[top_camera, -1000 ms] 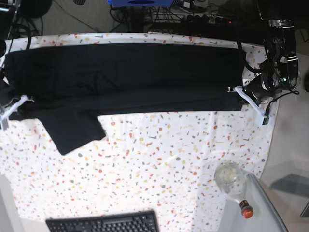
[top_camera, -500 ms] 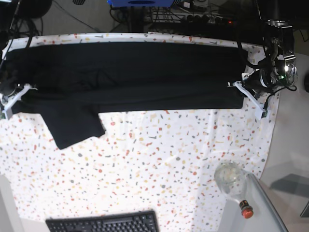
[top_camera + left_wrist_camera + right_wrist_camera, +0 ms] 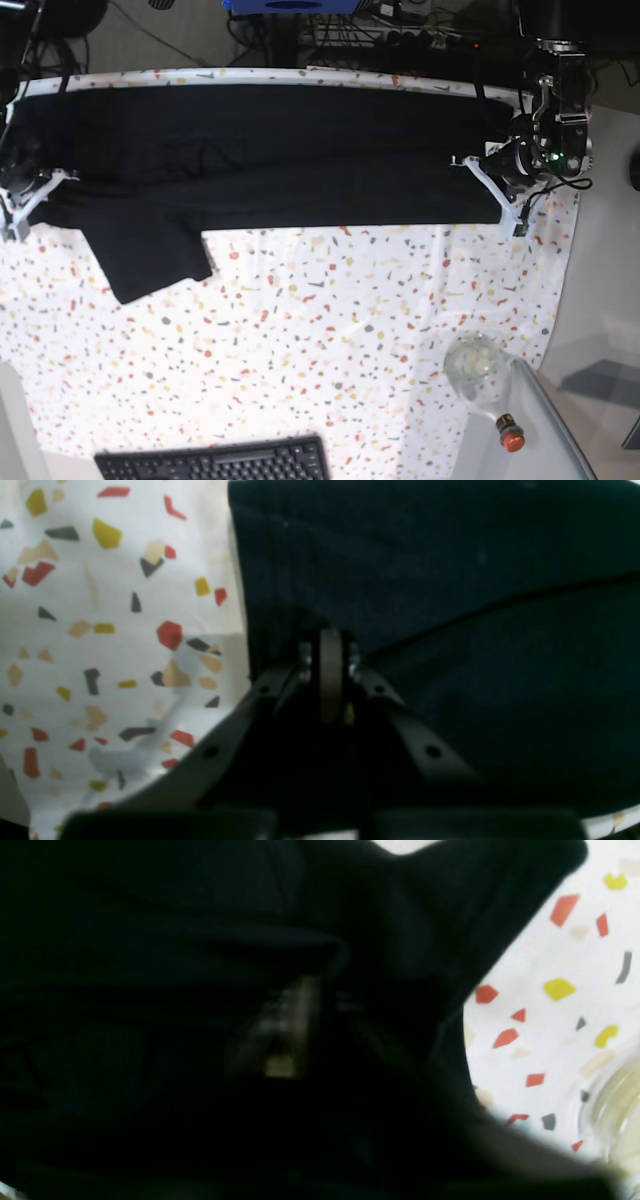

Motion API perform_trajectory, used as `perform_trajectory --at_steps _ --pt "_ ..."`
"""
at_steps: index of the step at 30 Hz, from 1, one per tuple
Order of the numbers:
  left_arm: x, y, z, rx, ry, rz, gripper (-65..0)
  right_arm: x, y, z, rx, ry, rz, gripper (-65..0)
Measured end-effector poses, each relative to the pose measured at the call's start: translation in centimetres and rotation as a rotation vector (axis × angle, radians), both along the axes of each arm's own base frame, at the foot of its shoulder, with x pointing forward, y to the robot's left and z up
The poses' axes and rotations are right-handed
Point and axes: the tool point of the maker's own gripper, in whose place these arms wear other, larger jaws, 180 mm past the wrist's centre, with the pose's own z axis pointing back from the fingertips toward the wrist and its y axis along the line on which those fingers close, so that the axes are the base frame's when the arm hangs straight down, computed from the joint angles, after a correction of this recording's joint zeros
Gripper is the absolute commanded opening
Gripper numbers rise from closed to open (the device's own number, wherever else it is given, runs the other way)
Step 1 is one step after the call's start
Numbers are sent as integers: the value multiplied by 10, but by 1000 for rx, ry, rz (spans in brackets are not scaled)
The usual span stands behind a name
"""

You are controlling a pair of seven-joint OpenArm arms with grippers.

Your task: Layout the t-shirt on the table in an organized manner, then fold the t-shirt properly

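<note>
t-shirt [image 3: 270, 150] is plain black all over. worktop [image 3: 330, 340] is white with little red, orange, yellow and grey flecks. Keyboard [image 3: 215, 462] at 6 o'clock is black, bottle [image 3: 485, 385] is clear glass with a red cap.

Matt black cloth t-shirt [image 3: 270, 150], speckled cloth table [image 3: 320, 330]

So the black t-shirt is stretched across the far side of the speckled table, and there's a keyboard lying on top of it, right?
Not quite. The keyboard isn't on the t-shirt; it lies apart at the table's near edge, as the base view shows. The rest is right.
</note>
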Motion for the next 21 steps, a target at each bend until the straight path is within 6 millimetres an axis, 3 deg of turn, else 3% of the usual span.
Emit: perform_trajectory --at_steps 1,3,7,9,10,13,15,16,19,21 --pt "0 1 0 9 2 -2 -611 1 -2 2 14 -17 -36 -369" --pt "1 2 1 14 -1 -4 -449 -2 -13 7 25 -47 -121 -320" --pt "2 9 5 25 -8 8 -183 -10 -20 22 -1 -62 -146 -339" --pt "4 13 16 31 -37 27 -102 -5 -20 41 -28 -121 -144 -360" --pt "10 16 26 37 -70 34 -92 0 -18 52 -34 -163 -143 -375" --pt "20 33 59 65 -174 79 -135 11 -13 76 -52 -247 -138 -470" --pt "23 43 74 83 -226 111 -248 16 -11 78 -46 -256 -136 -591" --pt "22 45 74 86 -229 128 -347 20 -13 77 -42 -256 -142 -650" --pt "19 25 60 36 -203 128 -650 38 -15 70 -1 -271 -172 -650" --pt "16 3 40 -22 -161 105 -650 46 -15 60 37 -266 -189 -650"
